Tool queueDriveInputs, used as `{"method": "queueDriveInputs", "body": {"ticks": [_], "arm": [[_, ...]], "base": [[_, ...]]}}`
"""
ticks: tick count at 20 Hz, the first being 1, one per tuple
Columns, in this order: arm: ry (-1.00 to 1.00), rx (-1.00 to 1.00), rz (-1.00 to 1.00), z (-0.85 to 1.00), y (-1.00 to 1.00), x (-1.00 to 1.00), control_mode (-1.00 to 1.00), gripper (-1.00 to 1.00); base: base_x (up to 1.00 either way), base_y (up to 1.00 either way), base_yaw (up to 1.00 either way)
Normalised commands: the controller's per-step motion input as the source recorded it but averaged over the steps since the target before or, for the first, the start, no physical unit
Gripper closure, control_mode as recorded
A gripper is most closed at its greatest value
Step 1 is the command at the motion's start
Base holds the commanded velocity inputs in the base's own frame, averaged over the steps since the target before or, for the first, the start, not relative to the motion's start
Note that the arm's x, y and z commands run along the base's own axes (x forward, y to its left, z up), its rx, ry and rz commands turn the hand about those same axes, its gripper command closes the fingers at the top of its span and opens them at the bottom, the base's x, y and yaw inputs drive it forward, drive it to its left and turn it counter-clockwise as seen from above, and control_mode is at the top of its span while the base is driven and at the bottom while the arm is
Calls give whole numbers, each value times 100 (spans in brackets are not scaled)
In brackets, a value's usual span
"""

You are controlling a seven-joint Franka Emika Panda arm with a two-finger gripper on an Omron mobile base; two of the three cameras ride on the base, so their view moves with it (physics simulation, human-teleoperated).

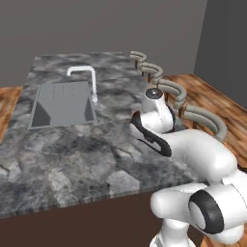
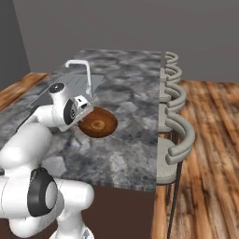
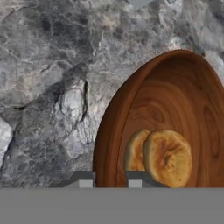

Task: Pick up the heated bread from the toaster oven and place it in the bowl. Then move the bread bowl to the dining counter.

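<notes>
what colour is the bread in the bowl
Golden-brown bread, sitting in the reddish-brown wooden bowl; clearest in the hand view.

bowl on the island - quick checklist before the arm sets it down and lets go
1. Bread inside the bowl: ok.
2. Gripper shut on the bowl's rim, one finger inside and one outside: ok.
3. Bowl over the dining counter, not past its edge: ok.
4. Bowl apart from the sink and faucet: ok.
5. Bowl bottom resting on the stone: cannot tell.
6. Stools stand off to the side of the bowl: ok.
</notes>
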Motion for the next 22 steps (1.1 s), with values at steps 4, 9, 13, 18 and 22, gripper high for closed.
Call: {"method": "queueDriveInputs", "body": {"ticks": [4, 9, 13, 18, 22], "arm": [[0, -28, 0, -97, 0, 100, -100, 100], [1, -24, 0, -77, 0, 87, -100, 100], [0, -4, 0, -44, -6, 16, -100, -100], [0, 0, 0, 4, 4, -6, -100, -100], [-13, 0, -2, 63, 45, -62, -100, -100]], "base": [[0, 0, 0], [0, 0, 0], [0, 0, 0], [0, 0, 0], [0, 0, 0]]}}
